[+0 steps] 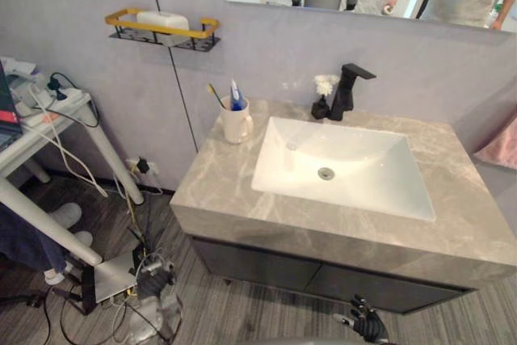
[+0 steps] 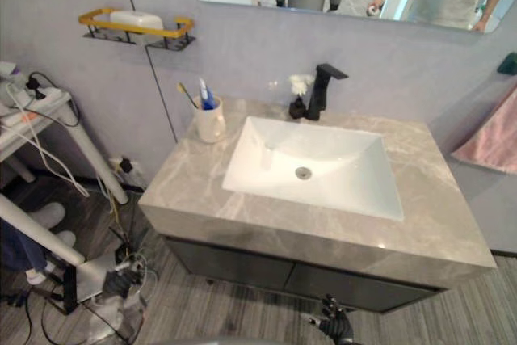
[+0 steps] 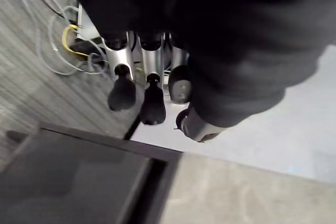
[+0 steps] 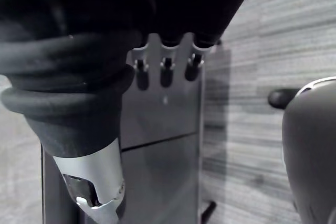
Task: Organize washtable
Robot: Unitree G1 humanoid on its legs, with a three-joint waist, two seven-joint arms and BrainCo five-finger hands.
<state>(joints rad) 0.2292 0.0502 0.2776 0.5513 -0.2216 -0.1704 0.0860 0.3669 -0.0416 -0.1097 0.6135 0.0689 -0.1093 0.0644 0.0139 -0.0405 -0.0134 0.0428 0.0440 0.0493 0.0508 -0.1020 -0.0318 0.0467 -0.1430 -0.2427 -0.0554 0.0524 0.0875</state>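
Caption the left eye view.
White sink set in a grey counter, cup of toothbrushes left, black faucet behind.

- Both head views look down from the near side onto the washtable (image 1: 460, 240), with the sink (image 1: 347, 167) central and the tap (image 1: 349, 90) far.
- They share that whole scene, the right eye placed slightly further right.
- The left wrist view looks along the left hand (image 3: 152, 103), very near, down at the floor (image 3: 31, 77).
- The right wrist view looks along the right hand (image 4: 165, 72), close before the dark cabinet (image 4: 157, 171).
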